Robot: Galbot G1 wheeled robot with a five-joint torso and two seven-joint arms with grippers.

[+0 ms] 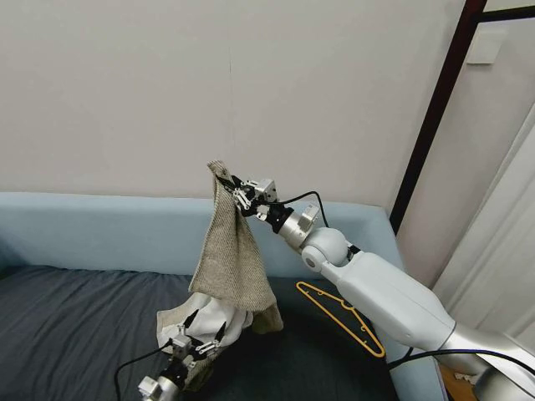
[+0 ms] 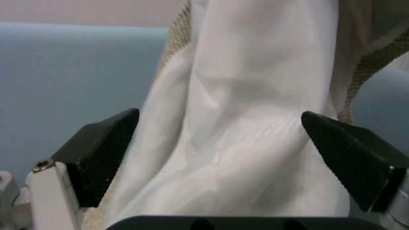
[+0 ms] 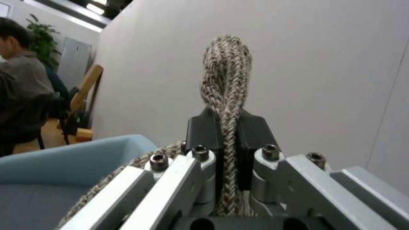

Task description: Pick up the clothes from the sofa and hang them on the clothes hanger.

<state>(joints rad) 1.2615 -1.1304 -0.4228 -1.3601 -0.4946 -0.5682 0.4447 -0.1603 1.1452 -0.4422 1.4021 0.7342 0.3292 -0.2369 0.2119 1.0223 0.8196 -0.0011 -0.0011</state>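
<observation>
My left gripper [image 1: 205, 327] is nearest, low over the dark sofa seat [image 1: 67, 334]. Its fingers [image 2: 102, 153] are spread wide and released, with the white lining [image 2: 255, 120] of the sweater [image 1: 234, 259] hanging between them; I can't tell whether they touch it. The sweater's lower part hangs in the air at that gripper. The orange hanger [image 1: 346, 308] lies flat on the seat to the right, near the hem but apart from it, close to the sofa's right end. There is open seat to the left.

Higher and farther back, the right gripper [image 1: 238, 194] has its fingers [image 3: 204, 134] clenched on the sweater's top edge, with a knit loop sticking out above. The cloth hangs free in front of the pale blue sofa back [image 1: 84, 234]. The plain wall [image 1: 251, 83] is behind.
</observation>
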